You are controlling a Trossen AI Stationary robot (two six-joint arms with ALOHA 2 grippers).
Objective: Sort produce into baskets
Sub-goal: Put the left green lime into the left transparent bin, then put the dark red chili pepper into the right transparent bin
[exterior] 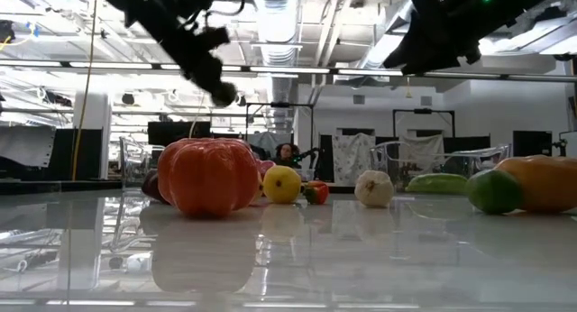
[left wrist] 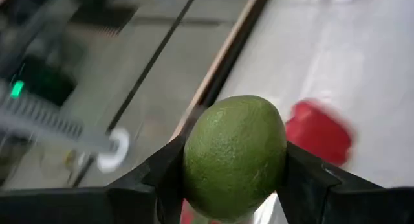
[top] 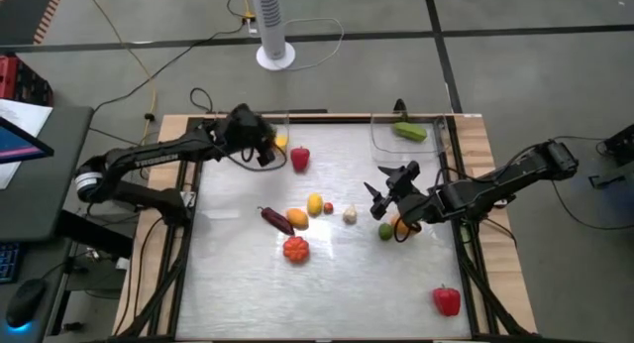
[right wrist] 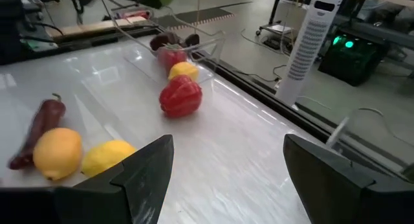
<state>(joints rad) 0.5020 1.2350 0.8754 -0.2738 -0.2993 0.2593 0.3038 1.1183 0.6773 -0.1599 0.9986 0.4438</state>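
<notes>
The glossy white desk (top: 238,284) carries an orange tomato (top: 295,249) near its middle; beside it lie a dark red pepper (top: 274,219), two lemons (top: 306,209), garlic (top: 350,215), and farther off two red peppers (top: 299,160).

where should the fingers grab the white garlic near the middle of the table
Across its round body, coming straight down from above. The garlic sits upright and alone on the table, with clear gaps to the small red piece and the lime, so fingers probably fit either side.
</notes>
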